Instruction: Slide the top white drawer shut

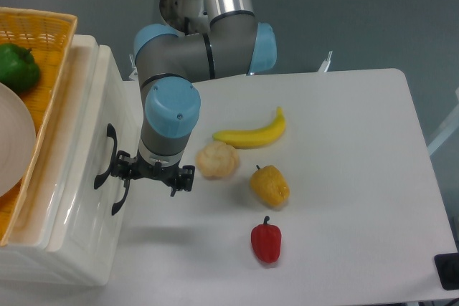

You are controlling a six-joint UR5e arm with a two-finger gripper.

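The top white drawer belongs to the glossy white unit at the left, and its black curved handle faces right. Its front looks about flush with the lower drawer front, which has its own black handle. My gripper points down right next to the two handles, at their right. The blue wrist above it does not fully hide the fingers; they are open, but I cannot tell whether they are touching a handle.
A yellow wicker basket on top of the unit holds a green pepper and a white plate. On the white table lie a banana, a pale round fruit, a yellow pepper and a red pepper.
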